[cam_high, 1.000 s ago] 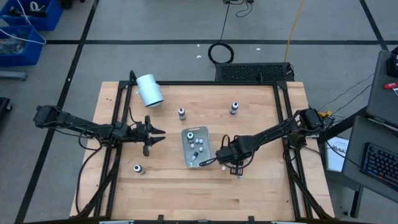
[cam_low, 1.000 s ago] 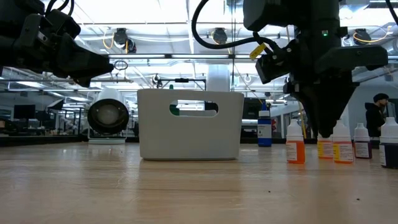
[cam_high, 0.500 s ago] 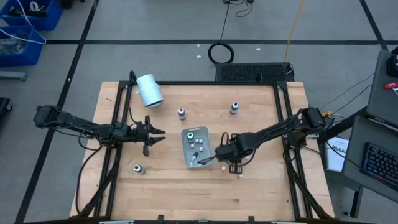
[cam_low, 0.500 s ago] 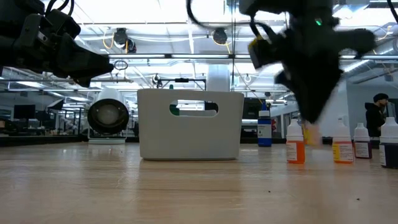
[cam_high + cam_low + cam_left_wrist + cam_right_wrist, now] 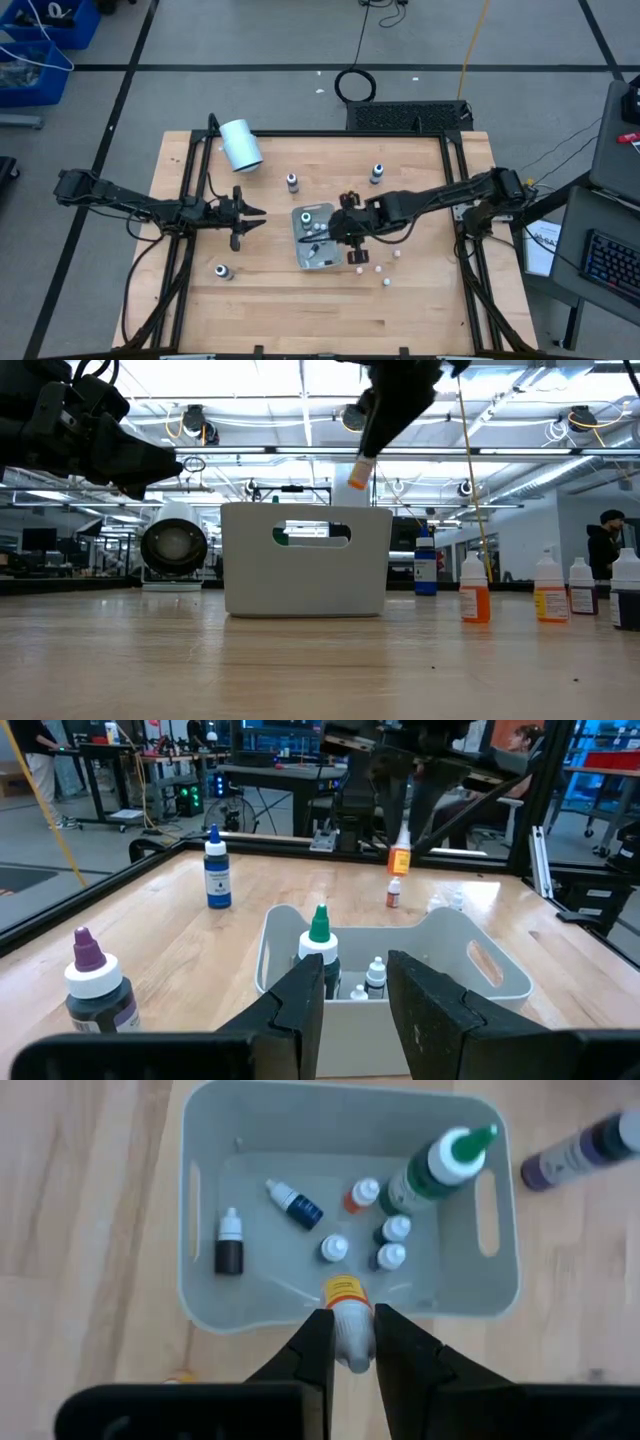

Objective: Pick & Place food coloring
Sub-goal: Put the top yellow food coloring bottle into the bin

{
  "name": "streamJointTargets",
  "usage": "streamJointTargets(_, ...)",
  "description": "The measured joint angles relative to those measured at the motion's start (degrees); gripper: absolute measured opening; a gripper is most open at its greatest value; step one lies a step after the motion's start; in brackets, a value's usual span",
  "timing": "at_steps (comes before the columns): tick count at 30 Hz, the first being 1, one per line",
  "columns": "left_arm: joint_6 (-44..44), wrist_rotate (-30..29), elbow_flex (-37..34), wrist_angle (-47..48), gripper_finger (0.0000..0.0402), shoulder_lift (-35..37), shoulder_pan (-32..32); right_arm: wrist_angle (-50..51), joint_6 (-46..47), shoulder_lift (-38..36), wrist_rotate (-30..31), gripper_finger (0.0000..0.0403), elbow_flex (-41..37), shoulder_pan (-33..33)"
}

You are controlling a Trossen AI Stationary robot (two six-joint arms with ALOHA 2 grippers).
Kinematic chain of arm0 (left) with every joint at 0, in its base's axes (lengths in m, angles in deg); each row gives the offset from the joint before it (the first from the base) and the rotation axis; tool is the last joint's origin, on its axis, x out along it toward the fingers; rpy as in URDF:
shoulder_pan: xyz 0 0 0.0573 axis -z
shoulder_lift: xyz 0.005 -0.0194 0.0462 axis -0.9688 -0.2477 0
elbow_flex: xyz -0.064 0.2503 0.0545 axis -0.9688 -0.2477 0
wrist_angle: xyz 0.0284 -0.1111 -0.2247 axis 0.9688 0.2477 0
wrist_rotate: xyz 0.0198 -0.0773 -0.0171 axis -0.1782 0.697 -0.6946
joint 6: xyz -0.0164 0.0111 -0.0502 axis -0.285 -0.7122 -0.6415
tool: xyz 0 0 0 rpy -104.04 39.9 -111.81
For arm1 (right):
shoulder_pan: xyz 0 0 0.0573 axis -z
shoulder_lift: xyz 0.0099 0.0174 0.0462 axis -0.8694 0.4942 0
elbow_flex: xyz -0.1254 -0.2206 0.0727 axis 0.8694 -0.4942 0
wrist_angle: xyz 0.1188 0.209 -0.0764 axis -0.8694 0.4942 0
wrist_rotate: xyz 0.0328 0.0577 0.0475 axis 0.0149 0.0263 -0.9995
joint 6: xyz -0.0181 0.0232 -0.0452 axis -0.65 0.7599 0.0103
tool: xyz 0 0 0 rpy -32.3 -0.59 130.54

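Observation:
A grey tray (image 5: 303, 258) sits mid-table with several food coloring bottles in it, among them a tall green-topped one (image 5: 440, 1165). My right gripper (image 5: 341, 228) hangs over the tray's right-hand wall (image 5: 300, 1308), shut on a small white bottle with an orange body (image 5: 357, 473). My left gripper (image 5: 262, 212) waits level, left of the tray, open with nothing between its fingers (image 5: 300, 1010). Loose bottles stand on their bases on the table: a purple-topped one (image 5: 292, 182), a blue one (image 5: 377, 174) and small ones right of the tray (image 5: 358, 258). My right gripper pinches the small bottle's white upper end (image 5: 350, 1348) between its two fingers. The fingers slant down from the table's right side. The bottle hangs below them, orange end (image 5: 345, 1290) downward, a little tilted, lifted clear above the tray's rim.
A big white cylinder (image 5: 240, 145) lies on its side at the far left. One more bottle (image 5: 222, 271) stands near the front left. Further small bottles (image 5: 386, 283) stand on the bare wood right of the tray. Black frame rails (image 5: 190, 200) run along both table sides.
My right gripper has risen from the table right of the tray and gone left and toward the far edge, over the tray's rim, turning as it went. The orange bottle has come up off the table with it. The left arm has kept still.

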Motion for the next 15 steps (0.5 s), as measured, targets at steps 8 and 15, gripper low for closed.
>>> streamJointTargets(8, -0.01, 0.01, 0.00, -0.02, 0.0118, 0.00, -0.01, 2.63, -8.46, 9.02, -3.72, 0.0041, 8.11, 1.57)
streamJointTargets(15, -0.02, 0.02, 0.00, -0.02, 0.0118, -0.01, 0.01, 6.29, -10.86, 15.26, -5.71, 0.0041, 11.29, 1.78)
